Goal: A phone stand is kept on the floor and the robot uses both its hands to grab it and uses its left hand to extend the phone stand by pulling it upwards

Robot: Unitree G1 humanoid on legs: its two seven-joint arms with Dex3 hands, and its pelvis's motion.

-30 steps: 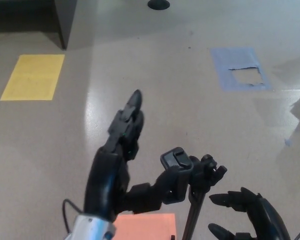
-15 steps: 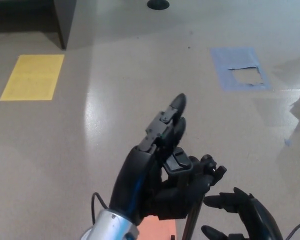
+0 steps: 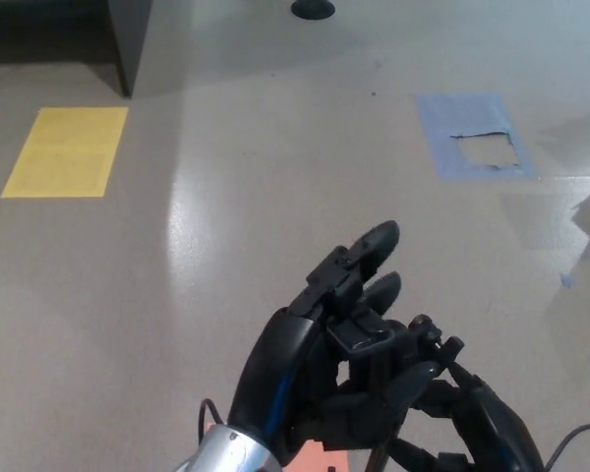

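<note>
Beige floor (image 3: 275, 147), taped patches upper frame. Bottom centre: left hand (image 3: 324, 344) w/ fingers spread around phone stand (image 3: 393, 349) head, not clamped; right hand (image 3: 482, 433) grip unclear. Grab step; next: close left, pull up.

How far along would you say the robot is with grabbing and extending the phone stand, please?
Reaching looks done: the left hand is at the black phone stand's clamp head, fingers extended past it, and the right hand sits beside the pole. A firm grip is not clear. The upward pull remains; extension cannot be judged.
</note>
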